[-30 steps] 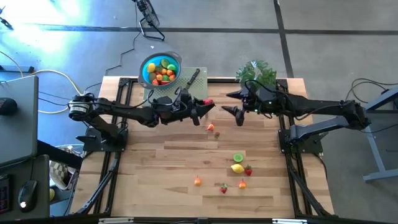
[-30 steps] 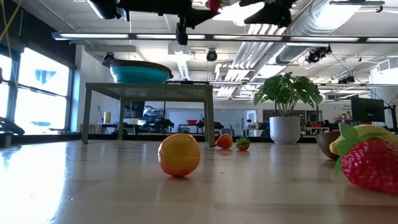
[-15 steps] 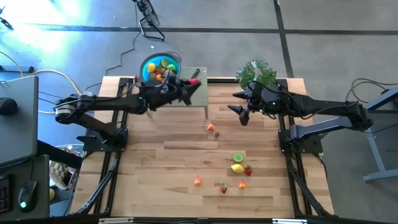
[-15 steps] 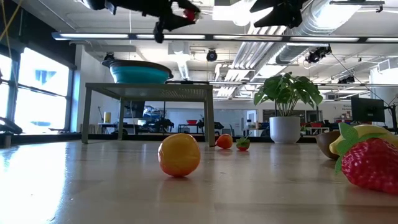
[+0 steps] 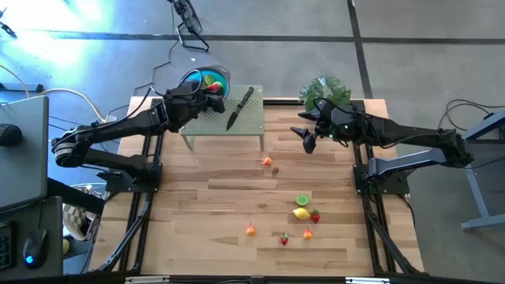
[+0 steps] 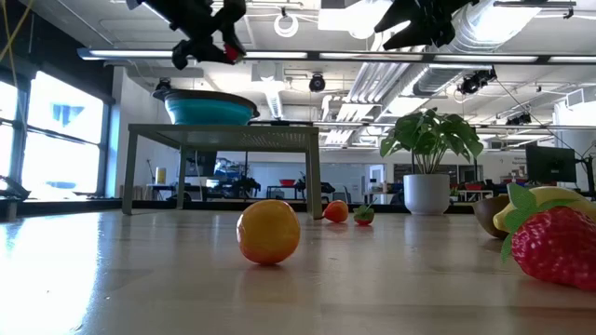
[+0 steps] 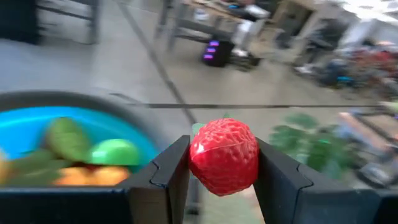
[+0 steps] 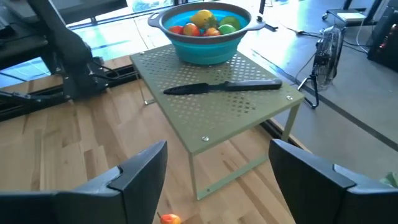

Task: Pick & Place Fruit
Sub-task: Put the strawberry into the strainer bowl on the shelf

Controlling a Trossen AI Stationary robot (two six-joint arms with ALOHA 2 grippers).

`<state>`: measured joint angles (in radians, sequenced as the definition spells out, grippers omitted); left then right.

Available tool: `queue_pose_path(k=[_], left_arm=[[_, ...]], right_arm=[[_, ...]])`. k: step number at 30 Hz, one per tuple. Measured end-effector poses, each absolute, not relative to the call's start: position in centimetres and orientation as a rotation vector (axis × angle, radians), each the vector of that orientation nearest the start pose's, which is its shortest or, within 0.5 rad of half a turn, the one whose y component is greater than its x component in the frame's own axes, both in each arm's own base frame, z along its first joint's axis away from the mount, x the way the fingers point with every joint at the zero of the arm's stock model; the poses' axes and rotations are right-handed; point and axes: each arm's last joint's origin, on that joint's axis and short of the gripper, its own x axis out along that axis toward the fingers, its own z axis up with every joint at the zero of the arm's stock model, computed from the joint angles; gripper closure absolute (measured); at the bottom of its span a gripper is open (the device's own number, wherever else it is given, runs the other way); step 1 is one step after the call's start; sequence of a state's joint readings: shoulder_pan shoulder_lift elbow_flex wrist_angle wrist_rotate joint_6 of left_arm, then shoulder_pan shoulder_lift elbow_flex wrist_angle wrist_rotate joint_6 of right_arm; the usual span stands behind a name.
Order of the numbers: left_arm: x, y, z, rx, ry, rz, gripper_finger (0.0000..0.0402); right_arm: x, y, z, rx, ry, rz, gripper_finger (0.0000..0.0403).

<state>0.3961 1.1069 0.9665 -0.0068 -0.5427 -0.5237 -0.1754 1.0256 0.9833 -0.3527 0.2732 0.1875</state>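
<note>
Fruit remains spread across the near half of the worktop [image 5: 197, 229]. In the low view a strawberry [image 6: 557, 247] lies closest to the camera at the right edge, with a yellow piece [image 6: 545, 200] just behind it and an orange [image 6: 268, 232] near the centre. Farther back sit a small orange-red piece [image 6: 336, 211] and a green-topped one [image 6: 364, 215] beside it. The high view shows about eight loose pieces in all, including a lime half [image 5: 302, 200] and a lemon [image 5: 301, 213].

Beyond these stands a perforated green stand [image 5: 237, 122] carrying a black-handled knife [image 5: 240, 108] and a blue bowl [image 5: 219, 79], which already holds several pieces.

The right hand [image 5: 304, 134] hovers above the worktop near the potted plant [image 5: 325, 91], jaws wide apart and empty, facing the stand.

The left hand [image 5: 207, 89] is raised over the bowl, fingers [image 7: 168, 171] closed on a red strawberry-like piece [image 7: 224, 156].

Assessment: the task is partly complete. Part of the fruit is in the bowl, one piece is positioned for release, and the loose pieces on the worktop are still to be collected.
</note>
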Motion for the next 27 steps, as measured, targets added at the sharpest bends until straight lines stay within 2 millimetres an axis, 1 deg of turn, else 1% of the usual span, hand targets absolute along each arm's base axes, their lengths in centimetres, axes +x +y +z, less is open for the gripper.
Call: queue_pose_path(k=[7,13,17,23,25,27], left_arm=[[20.6,11.9,33.8,-0.416,0.012,1.204,0.0261],[19.9,12.2,33.1,-0.359,0.092,1.335,0.0261],[19.9,12.3,32.7,-0.303,0.15,1.372,0.0261],[20.2,12.4,32.3,-0.277,0.183,1.371,0.026],[20.4,12.5,32.2,-0.278,0.186,1.373,0.0255],[20.4,12.5,32.1,-0.285,0.181,1.372,0.0241]], right_arm=[[21.2,-5.3,34.2,0.172,0.358,-0.502,0.0129],[21.1,-5.7,34.1,0.175,0.363,-0.521,0.0129],[21.1,-5.9,34.1,0.177,0.364,-0.528,0.0129],[21.1,-5.9,34.1,0.177,0.364,-0.527,0.0129],[21.1,-5.9,34.1,0.177,0.364,-0.527,0.0129],[21.1,-5.9,34.1,0.177,0.364,-0.528,0.0129]])
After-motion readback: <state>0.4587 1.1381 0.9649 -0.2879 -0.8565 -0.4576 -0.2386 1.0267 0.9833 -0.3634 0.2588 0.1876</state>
